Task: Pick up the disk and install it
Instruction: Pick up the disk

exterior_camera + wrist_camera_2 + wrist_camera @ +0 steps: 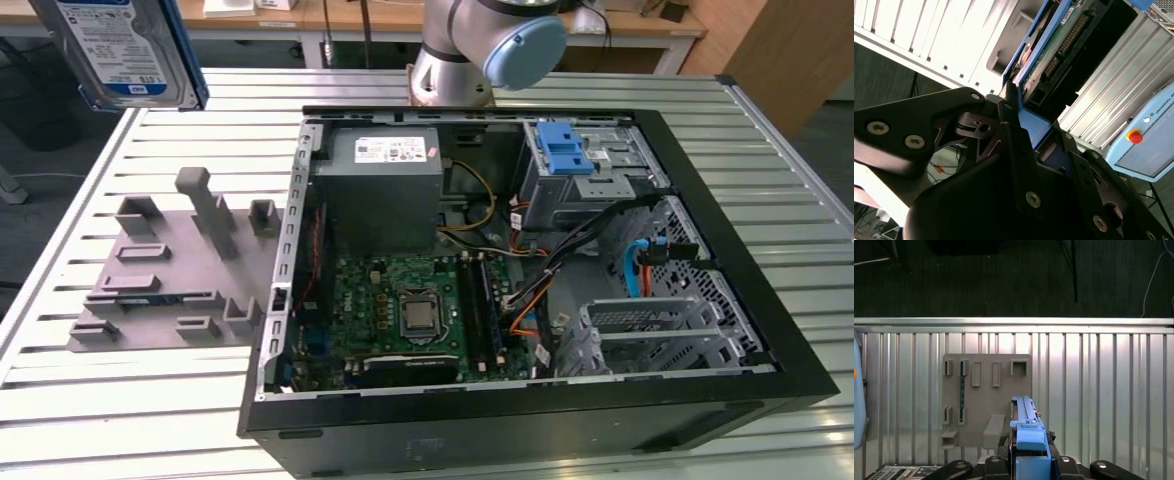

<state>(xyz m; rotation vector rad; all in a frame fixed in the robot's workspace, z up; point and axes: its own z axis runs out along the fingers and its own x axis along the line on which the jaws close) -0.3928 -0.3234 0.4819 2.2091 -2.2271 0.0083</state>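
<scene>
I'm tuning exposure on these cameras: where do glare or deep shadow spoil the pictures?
In the first wrist view, glare whitens the slatted table behind the disk; in the second wrist view the gripper holding it is nearly black against bright slats; the exterior view has glare on the slats and dark shadow inside the case.

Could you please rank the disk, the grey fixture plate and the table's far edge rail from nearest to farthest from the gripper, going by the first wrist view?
1. The disk: clamped in the gripper itself.
2. The grey fixture plate: lying flat, its edge overlapped by the disk.
3. The table's far edge rail: beyond the plate's far side.
</scene>
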